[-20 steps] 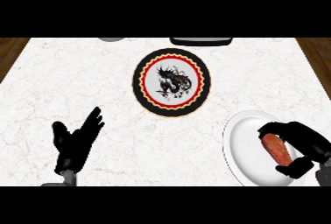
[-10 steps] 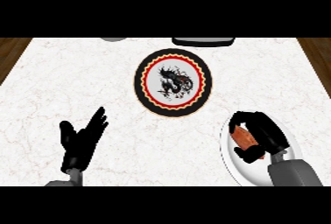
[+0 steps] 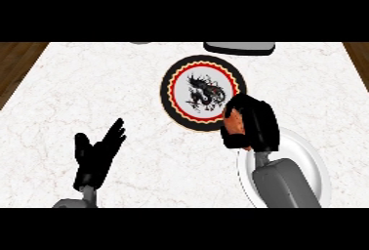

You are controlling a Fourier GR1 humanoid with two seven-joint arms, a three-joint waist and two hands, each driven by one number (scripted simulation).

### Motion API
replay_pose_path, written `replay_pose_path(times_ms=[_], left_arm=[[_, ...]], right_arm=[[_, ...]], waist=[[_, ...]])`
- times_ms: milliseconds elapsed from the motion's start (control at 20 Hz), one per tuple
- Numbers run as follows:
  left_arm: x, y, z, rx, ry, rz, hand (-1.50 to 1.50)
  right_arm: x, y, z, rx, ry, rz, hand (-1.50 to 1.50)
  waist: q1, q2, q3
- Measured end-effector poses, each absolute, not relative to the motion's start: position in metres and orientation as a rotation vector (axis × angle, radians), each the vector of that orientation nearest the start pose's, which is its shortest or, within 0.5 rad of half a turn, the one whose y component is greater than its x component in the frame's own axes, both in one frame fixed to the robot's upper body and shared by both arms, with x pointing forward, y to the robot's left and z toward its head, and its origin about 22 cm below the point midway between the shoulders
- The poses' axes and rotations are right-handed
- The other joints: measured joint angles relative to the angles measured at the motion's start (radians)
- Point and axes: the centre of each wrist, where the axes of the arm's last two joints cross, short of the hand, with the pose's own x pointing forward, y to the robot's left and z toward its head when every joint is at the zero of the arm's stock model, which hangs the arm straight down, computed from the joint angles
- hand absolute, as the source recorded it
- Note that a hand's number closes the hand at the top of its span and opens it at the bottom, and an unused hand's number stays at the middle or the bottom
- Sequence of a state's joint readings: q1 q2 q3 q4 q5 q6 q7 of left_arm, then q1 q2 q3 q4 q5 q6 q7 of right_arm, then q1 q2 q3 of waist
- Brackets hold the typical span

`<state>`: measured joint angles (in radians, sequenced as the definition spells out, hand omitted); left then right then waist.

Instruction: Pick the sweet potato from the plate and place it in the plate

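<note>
At the lower left of the frame the left hand (image 3: 97, 155) rests open, fingers up. Lower right lies the white plate (image 3: 315, 166), now bare. Above it the right hand (image 3: 252, 124) clasps the sweet potato (image 3: 234, 123) at the dragon plate's (image 3: 177, 88) edge; only the setting-down remains.

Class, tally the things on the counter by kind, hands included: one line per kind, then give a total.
Plates: 2, the dragon plate and the white plate
Sweet potatoes: 1, the sweet potato, held in the right hand
Hands: 2, right hand and left hand
Other objects: 2, the black-and-grey object and the grey round object at the far edge
Total: 7
</note>
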<state>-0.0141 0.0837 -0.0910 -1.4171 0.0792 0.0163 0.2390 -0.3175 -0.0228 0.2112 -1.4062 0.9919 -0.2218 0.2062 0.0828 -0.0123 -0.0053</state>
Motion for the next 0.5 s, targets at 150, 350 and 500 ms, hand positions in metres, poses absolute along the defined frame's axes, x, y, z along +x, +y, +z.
replay_pose_path(times_ms=[150, 350, 500], left_arm=[[0.243, 0.224, -0.032, -0.045, -1.18, -0.081, 0.0], [0.245, 0.219, -0.031, -0.059, -1.184, -0.098, 0.0], [0.248, 0.215, -0.03, -0.068, -1.19, -0.111, 0.0]], right_arm=[[0.307, -0.132, 0.053, -0.946, -1.633, 0.608, 1.5], [0.311, -0.113, 0.069, -1.021, -1.621, 0.39, 1.5], [0.314, -0.099, 0.077, -1.051, -1.612, 0.233, 1.5]], waist=[[0.016, 0.003, 0.001], [0.032, 0.008, 0.002], [0.042, 0.014, 0.002]])
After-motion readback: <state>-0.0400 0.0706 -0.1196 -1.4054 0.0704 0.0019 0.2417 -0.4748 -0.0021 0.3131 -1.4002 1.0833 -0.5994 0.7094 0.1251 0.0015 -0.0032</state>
